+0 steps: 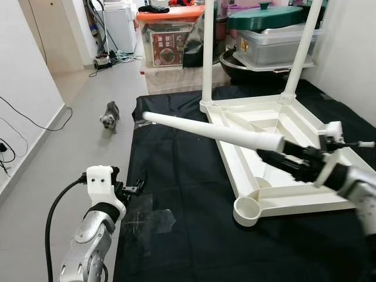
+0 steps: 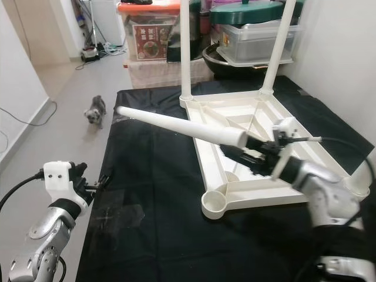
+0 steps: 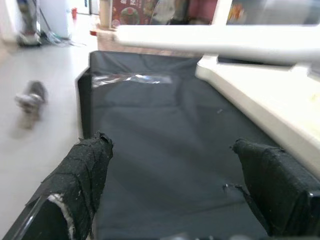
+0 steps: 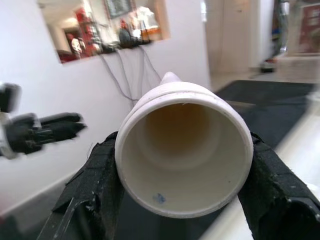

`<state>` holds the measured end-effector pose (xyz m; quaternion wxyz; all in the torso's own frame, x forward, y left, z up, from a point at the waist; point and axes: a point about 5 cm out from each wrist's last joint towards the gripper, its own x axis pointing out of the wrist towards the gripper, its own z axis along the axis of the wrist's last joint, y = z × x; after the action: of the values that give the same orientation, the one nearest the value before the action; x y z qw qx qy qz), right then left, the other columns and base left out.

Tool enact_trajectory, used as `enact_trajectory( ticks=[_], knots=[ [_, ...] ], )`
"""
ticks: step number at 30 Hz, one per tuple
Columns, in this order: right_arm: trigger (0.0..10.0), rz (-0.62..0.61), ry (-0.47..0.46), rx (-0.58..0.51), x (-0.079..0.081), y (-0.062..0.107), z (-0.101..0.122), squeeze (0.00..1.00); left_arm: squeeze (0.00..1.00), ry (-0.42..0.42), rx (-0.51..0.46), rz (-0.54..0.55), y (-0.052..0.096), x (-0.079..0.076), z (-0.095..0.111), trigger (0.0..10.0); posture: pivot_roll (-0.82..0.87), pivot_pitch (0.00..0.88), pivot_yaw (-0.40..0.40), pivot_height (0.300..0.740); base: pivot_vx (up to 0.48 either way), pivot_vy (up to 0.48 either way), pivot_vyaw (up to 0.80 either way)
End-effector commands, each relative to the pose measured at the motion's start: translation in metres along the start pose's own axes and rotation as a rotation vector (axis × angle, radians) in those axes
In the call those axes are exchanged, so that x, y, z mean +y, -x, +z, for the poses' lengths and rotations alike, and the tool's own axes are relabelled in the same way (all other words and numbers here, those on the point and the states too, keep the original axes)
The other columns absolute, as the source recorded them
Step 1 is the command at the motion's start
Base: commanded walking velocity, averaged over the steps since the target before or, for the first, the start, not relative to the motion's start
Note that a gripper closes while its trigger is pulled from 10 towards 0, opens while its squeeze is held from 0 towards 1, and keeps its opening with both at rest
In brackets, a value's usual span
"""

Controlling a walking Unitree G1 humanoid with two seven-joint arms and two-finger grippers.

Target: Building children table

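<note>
A white children's table top point(image 1: 305, 176) lies upside down on a black mat point(image 1: 176, 194), with two white legs point(image 1: 207, 53) standing upright in its far corner sockets. My right gripper point(image 1: 276, 157) is shut on the wide end of a loose white tapered leg point(image 1: 205, 129), held level above the mat and pointing left. Seen from the right wrist, the leg's hollow open end point(image 4: 182, 155) sits between the black fingers point(image 4: 95, 195). An empty round socket point(image 1: 249, 210) sits at the table's near left corner. My left gripper point(image 1: 138, 187) is open low over the mat's left edge, holding nothing.
A small grey dog point(image 1: 109, 116) stands on the floor left of the mat. Storage boxes point(image 1: 167, 38), a green-lidded pot point(image 1: 264, 14) and clear bins crowd the back. A white wall point(image 1: 23, 76) runs along the left with cables on the floor.
</note>
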<state>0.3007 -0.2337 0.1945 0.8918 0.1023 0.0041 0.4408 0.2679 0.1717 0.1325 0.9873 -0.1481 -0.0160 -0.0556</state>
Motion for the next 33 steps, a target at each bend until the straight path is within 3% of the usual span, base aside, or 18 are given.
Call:
enact_trajectory(
  ticks=[1, 4, 5, 6, 7, 8, 10, 16, 23, 33],
  knots=[
    [0.0, 0.071, -0.065, -0.01, 0.012, -0.011, -0.01, 0.0, 0.0, 0.066, -0.005, 0.004, 0.0, 0.002, 0.003, 10.0, -0.03, 0.0, 0.011, 0.74, 0.0, 0.0, 0.0],
    [0.0, 0.098, -0.101, -0.014, 0.018, -0.016, -0.017, 0.0, 0.0, 0.106, -0.015, 0.003, 0.0, 0.003, 0.005, 10.0, -0.03, 0.0, 0.011, 0.74, 0.0, 0.0, 0.0],
    [0.0, 0.126, -0.173, -0.023, 0.025, -0.021, -0.03, 0.0, 0.0, 0.246, -0.061, -0.011, -0.002, 0.003, 0.013, 10.0, -0.02, 0.0, 0.006, 0.74, 0.0, 0.0, 0.0],
    [0.0, 0.126, -0.173, -0.023, 0.025, -0.021, -0.03, 0.0, 0.0, 0.246, -0.061, -0.011, -0.002, 0.003, 0.013, 10.0, -0.02, 0.0, 0.006, 0.74, 0.0, 0.0, 0.0],
    [0.0, 0.144, -0.238, -0.038, 0.029, -0.026, -0.038, 0.0, 0.0, 0.396, -0.115, -0.043, -0.002, 0.0, 0.023, 10.0, -0.02, 0.0, 0.007, 0.74, 0.0, 0.0, 0.0],
    [0.0, 0.144, -0.238, -0.038, 0.029, -0.026, -0.038, 0.0, 0.0, 0.396, -0.115, -0.043, -0.002, 0.0, 0.023, 10.0, -0.02, 0.0, 0.007, 0.74, 0.0, 0.0, 0.0],
    [0.0, 0.164, -0.331, -0.064, 0.037, -0.033, -0.049, 0.0, 0.0, 0.611, -0.198, -0.127, -0.002, -0.005, 0.037, 10.0, -0.02, 0.0, 0.009, 0.74, 0.0, 0.0, 0.0],
    [0.0, 0.177, -0.396, -0.084, 0.046, -0.039, -0.054, 0.0, 0.0, 0.738, -0.216, -0.198, -0.003, -0.011, 0.04, 10.0, -0.02, 0.0, 0.01, 0.74, 0.0, 0.0, 0.0],
    [0.0, 0.193, -0.431, -0.106, 0.051, -0.039, -0.051, 0.0, 0.0, 0.82, -0.182, -0.162, -0.007, -0.003, 0.035, 10.0, -0.03, 0.0, 0.013, 0.74, 0.0, 0.0, 0.0],
    [0.0, 0.171, -0.466, -0.156, 0.05, -0.045, -0.045, 0.0, 0.0, 0.863, -0.178, -0.191, -0.003, -0.003, 0.037, 10.0, -0.03, 0.0, 0.008, 0.74, 0.0, 0.0, 0.0]
  ],
)
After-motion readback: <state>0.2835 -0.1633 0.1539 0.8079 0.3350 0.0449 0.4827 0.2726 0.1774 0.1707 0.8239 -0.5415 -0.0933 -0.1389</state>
